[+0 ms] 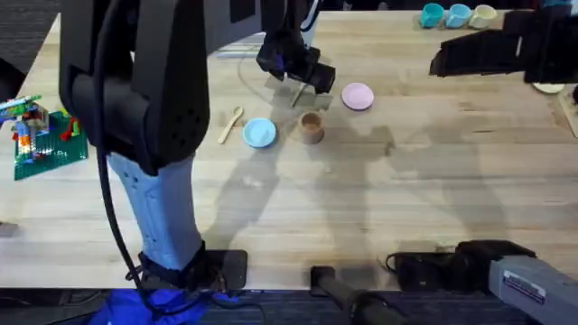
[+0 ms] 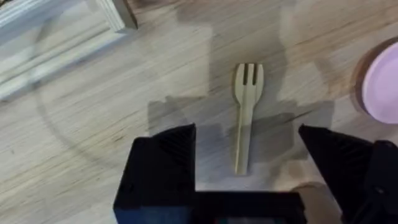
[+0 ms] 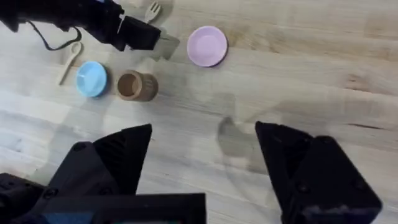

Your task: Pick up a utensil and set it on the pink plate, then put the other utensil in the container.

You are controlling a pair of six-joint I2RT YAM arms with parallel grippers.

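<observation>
The small wooden fork (image 2: 247,112) lies flat on the table, its handle between the tips of my open left gripper (image 2: 249,155), which hovers just over it without touching. From overhead, the left gripper (image 1: 305,81) sits just left of the pink plate (image 1: 358,96), and the fork (image 1: 298,96) pokes out beneath it. The brown cup (image 1: 311,127) stands nearer the front, and the wooden spoon (image 1: 232,124) lies to the left of it. My right gripper (image 3: 205,155) is open and empty, high above bare table, looking down on the pink plate (image 3: 207,45), cup (image 3: 137,86) and spoon (image 3: 69,61).
A light blue plate (image 1: 259,133) sits between the spoon and the cup. A Lego model (image 1: 41,135) stands at the far left, and small cups (image 1: 456,14) at the back right. A white frame (image 2: 56,37) lies beyond the fork. The right arm (image 1: 488,52) hangs over the back right.
</observation>
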